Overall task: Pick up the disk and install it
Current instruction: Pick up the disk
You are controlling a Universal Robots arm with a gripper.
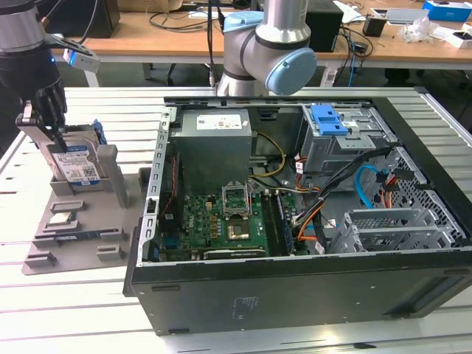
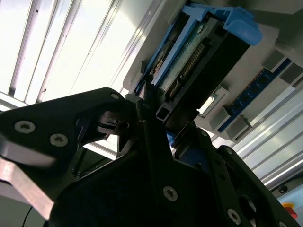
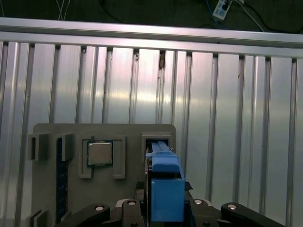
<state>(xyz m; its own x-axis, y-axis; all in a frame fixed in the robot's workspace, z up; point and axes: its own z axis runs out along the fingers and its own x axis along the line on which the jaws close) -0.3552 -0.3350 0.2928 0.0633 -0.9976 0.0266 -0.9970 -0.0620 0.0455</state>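
Black gripper [image 2: 166, 124] clamped on the disk [image 2: 199, 52], fingers against both faces; silver body, white-and-blue label, blue rails, upright in grey holder [image 1: 110, 177]; wrist pointing straight down

No print is sharp enough to read. In the exterior view, at the left of the frame, the disk [image 1: 76, 166] carries a white-and-blue barcode label on its face. Near the upper middle, the grey power-supply box [image 1: 214, 151] bears a white label with dark lines of print. Faint pale marks sit on the black case wall [image 1: 247, 304] at the lower middle.
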